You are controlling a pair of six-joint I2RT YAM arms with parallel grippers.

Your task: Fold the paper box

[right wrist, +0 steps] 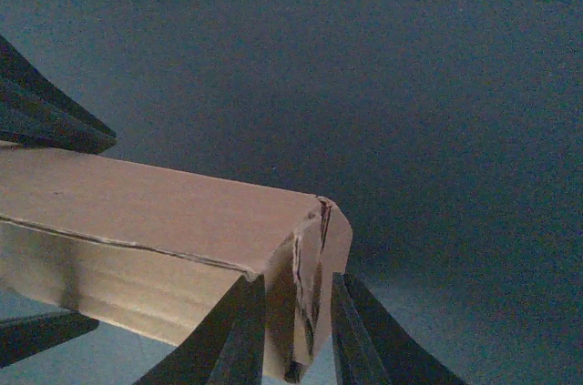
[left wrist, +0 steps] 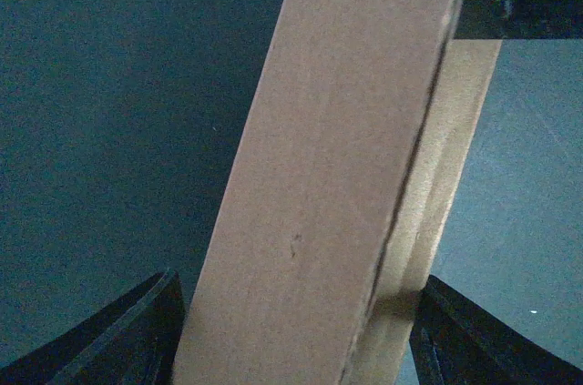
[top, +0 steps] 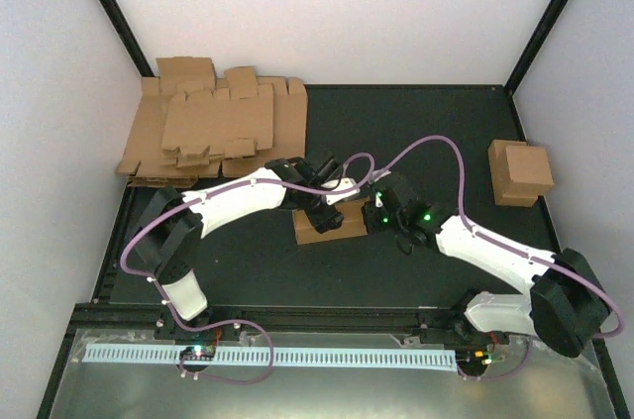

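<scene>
Paper box (top: 315, 231) sits mid-mat on the dark table (top: 248, 265), between the two arms, closed up into a long rectangular shape. Seam line runs along one long edge.

Left gripper (left wrist: 299, 280) is on the box's left part, jaws wide and straddling its full width. Fingers (left wrist: 137, 339) sit right at both sides in the left wrist view. Cannot tell whether that's an actual clamp or just bare contact.

Right gripper (right wrist: 297, 280) is at the box's right end, jaws nearly closed. Straddles the creased end flap at the corner, fingers (right wrist: 239, 335) not yet tight against either face of it. Flap edge looks crumpled there.

Stack of flat blanks (top: 213, 127) sits in the far-left corner, well apart from the work. Closed brown box (top: 520, 171) near the right edge, also well apart.
</scene>
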